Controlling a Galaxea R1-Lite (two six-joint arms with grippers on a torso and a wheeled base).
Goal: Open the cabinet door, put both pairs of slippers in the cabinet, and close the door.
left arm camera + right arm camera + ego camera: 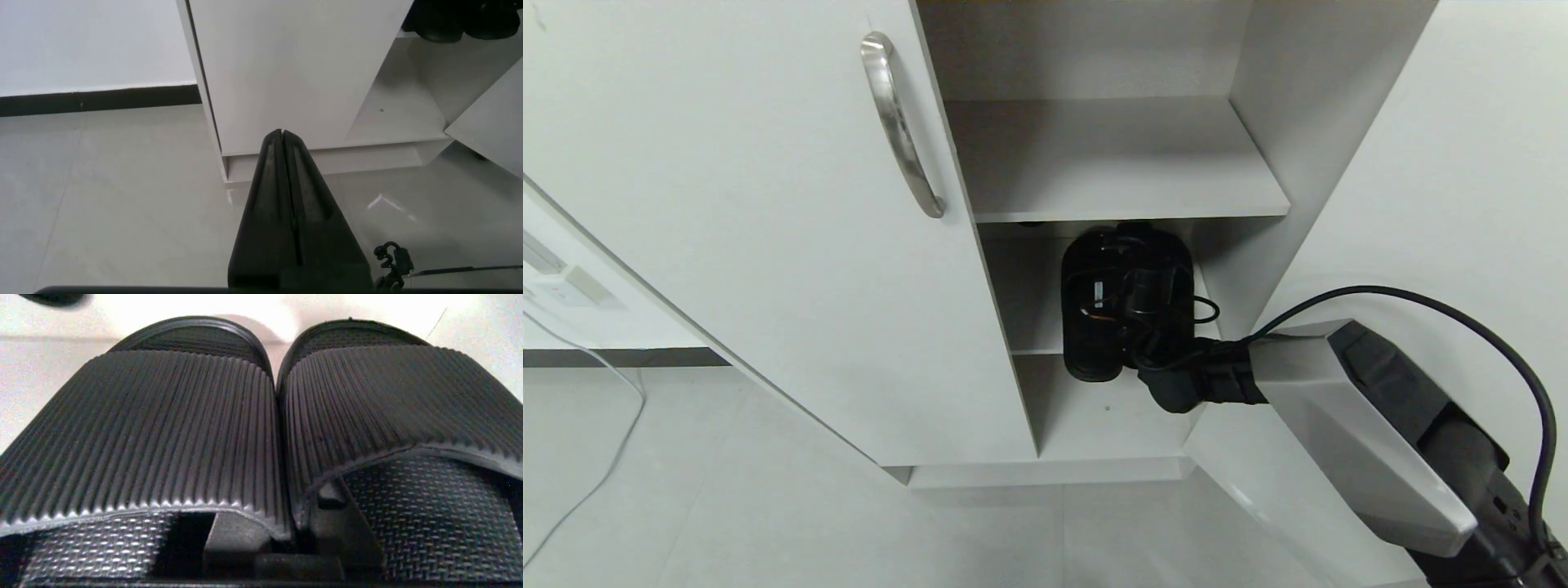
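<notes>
Now we see right tool (282,543) clamping slippers (1094,327) together inside cabinet (1307,98), door (1462,163) open; left tool (281,139) closed, empty, above floor (98,204).

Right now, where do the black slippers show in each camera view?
Head view: black slippers mid-picture, inside the open cabinet, under its upper shelf.
Left wrist view: dark shapes at the top right edge, probably them.
Right wrist view: close up, ribbed straps side by side.
Shared landmark: the cabinet's white panels.
</notes>
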